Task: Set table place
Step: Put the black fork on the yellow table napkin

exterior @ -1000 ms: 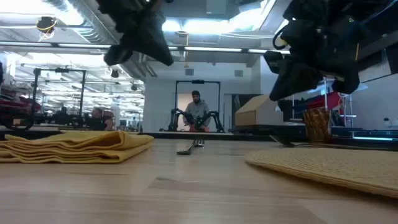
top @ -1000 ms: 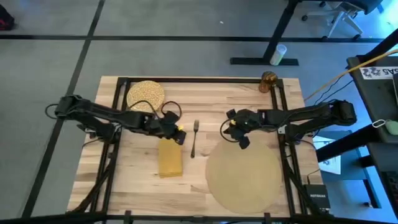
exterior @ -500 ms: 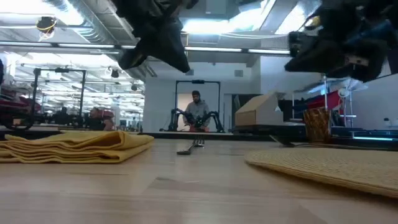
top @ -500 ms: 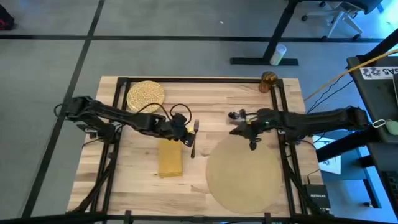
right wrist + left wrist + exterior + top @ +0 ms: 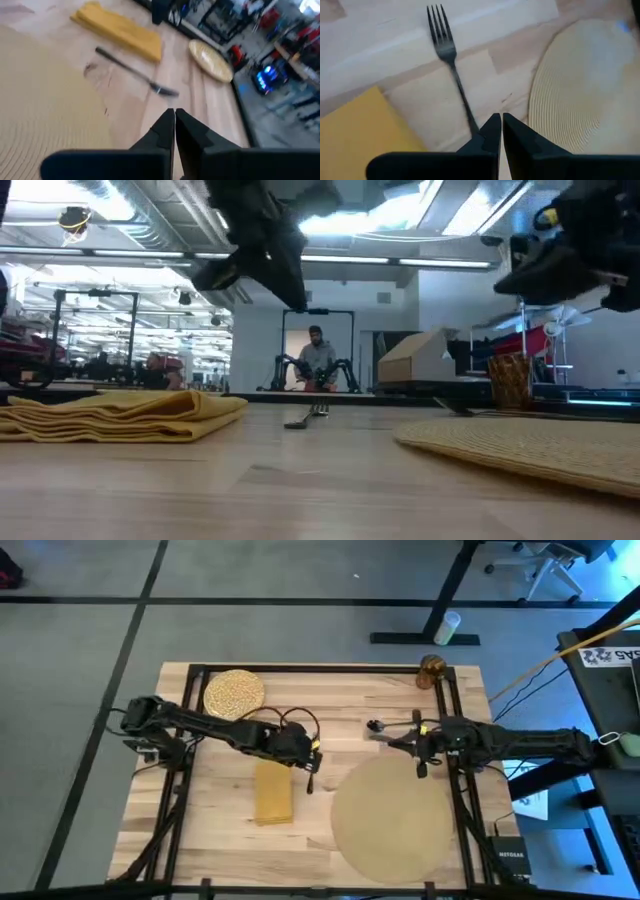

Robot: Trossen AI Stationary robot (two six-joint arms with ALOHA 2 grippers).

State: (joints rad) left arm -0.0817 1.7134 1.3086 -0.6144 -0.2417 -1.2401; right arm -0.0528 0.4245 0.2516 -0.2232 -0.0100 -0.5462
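A dark fork (image 5: 311, 780) lies flat on the table (image 5: 340, 700), between the folded mustard napkin (image 5: 273, 792) and the round tan placemat (image 5: 392, 820). My left gripper (image 5: 310, 762) hovers shut above the fork's handle (image 5: 462, 97). The low view shows this gripper (image 5: 275, 265) well above the wood. My right gripper (image 5: 412, 743) hangs shut over the placemat's far edge, also high (image 5: 560, 265). The speckled plate (image 5: 234, 693) rests at the far left. The amber glass (image 5: 432, 670) stands at the far right.
A small dark thing (image 5: 372, 726) lies on the wood just left of my right gripper; what it is I cannot tell. Black rails (image 5: 320, 668) frame the tabletop. Bare wood shows between the plate and the glass. A person shows far off beyond the table (image 5: 316, 355).
My left gripper has moved toward the table's right edge, from over the napkin's far end to over the fork. My right gripper has drawn back toward the right edge and risen. The fork, napkin and placemat have stayed where they were.
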